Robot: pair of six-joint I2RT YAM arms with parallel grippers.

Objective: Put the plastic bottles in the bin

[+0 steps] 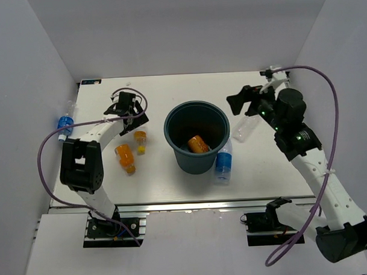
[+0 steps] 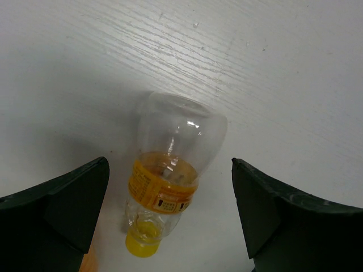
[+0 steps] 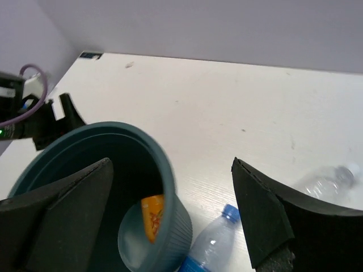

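Note:
The dark blue-grey bin (image 1: 171, 133) stands mid-table with one orange bottle (image 1: 198, 143) lying inside. My left gripper (image 1: 131, 115) is open above a clear bottle with an orange label and yellow cap (image 2: 168, 180), which lies between the open fingers in the left wrist view; it also shows in the top view (image 1: 140, 141). An orange-filled bottle (image 1: 125, 158) lies beside it. My right gripper (image 1: 241, 101) is open and empty, right of the bin's rim (image 3: 164, 164). A blue-labelled bottle (image 1: 223, 162) lies against the bin's right side. A plain clear bottle (image 1: 246, 128) lies below the right gripper.
Another blue-labelled bottle (image 1: 65, 122) lies at the table's left edge, beside the left arm's purple cable. White walls close in the left, back and right sides. The right wrist view shows the blue-capped bottle (image 3: 212, 243) and the clear bottle (image 3: 329, 181) on the table.

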